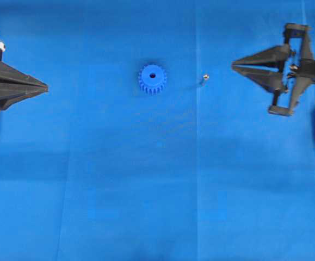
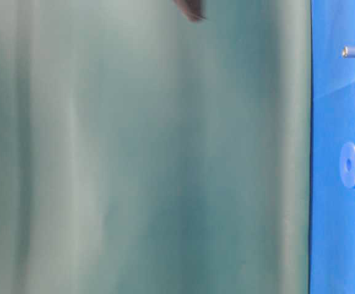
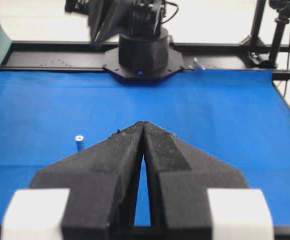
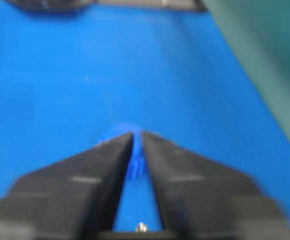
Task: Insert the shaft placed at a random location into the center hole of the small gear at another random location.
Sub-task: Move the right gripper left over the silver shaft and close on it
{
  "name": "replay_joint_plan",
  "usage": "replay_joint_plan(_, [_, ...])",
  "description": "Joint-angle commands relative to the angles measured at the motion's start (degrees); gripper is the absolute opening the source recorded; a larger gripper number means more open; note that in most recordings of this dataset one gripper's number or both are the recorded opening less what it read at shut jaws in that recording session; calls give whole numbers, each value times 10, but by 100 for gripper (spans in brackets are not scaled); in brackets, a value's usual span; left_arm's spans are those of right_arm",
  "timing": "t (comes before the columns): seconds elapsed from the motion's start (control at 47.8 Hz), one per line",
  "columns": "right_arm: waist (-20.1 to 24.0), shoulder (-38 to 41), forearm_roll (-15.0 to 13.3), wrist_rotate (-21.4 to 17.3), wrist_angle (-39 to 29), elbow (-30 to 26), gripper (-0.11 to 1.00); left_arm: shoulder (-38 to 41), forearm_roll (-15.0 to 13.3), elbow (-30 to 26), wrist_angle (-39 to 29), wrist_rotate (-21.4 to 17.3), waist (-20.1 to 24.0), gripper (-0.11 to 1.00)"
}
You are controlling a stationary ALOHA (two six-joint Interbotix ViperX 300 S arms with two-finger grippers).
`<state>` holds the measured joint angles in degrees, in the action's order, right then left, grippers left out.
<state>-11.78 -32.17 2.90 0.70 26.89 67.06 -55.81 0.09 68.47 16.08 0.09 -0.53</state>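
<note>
Shaft (image 1: pixel 205 78) stands at 3 o'clock of small gear (image 1: pixel 152 79); right fingers (image 1: pixel 236 66) slightly spread, left fingers (image 1: pixel 44 86) pressed together; next, grasping shaft.

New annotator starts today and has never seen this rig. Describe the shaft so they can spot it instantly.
On the blue mat, find the small gear, a toothed blue wheel near the top middle of the overhead view. The shaft stands apart from it on the right, between the gear and the right gripper. It is the only shiny silver thing there, a tiny upright pin.
</note>
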Motion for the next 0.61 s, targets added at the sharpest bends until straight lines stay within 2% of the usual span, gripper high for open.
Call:
replay_joint_plan(0.0, [-7, 52, 12, -1, 35, -9, 30, 2, 1, -4, 2, 1, -2, 0])
replay_joint_plan(0.126, [-8, 127, 33, -1, 73, -15, 69, 1, 1, -3, 2, 1, -1, 0])
replay_joint_plan(0.188, [-8, 158, 44, -1, 91, -16, 81, 0, 1, 0, 2, 2, -2, 0])
replay_joint_plan(0.314, [-8, 214, 69, -1, 129, -17, 73, -3, 1, 2, 2, 2, -1, 0])
replay_joint_plan(0.397, [-8, 253, 83, -4, 155, -18, 73, -4, 1, 4, 2, 2, -1, 0])
replay_joint_plan(0.586, [-8, 318, 86, -26, 179, -31, 73, -4, 1, 6, 2, 2, -1, 0])
